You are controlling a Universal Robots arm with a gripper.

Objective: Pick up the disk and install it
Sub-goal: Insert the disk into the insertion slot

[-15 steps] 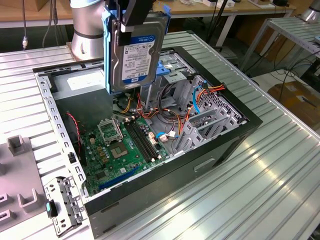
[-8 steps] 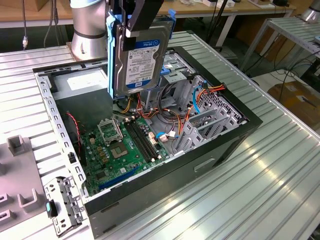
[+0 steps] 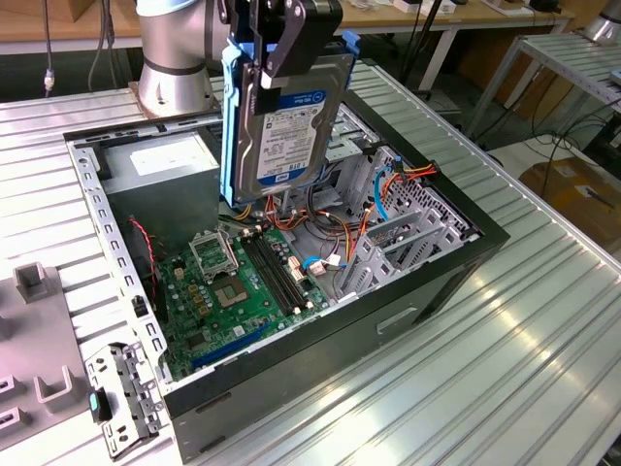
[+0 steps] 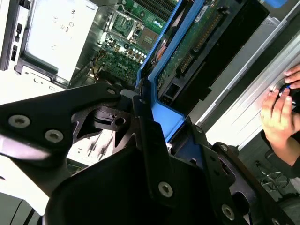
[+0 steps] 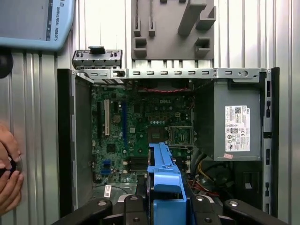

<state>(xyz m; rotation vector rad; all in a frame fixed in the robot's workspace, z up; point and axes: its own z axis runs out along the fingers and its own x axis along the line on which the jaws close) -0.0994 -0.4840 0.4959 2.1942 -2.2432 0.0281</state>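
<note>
The disk hangs upright from my gripper, over the open computer case; the gripper is clenched on its top edge.

The arm is standing upright in the exterior view, carrying the gripper pointed downward. The gripper's black fingers are clamping the disk from both sides, holding it suspended on edge.

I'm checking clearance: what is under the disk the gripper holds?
The open computer case lies below: green motherboard and coloured cables. The disk, clamped in the gripper, covers the spot directly beneath it in the first wrist view.
</note>
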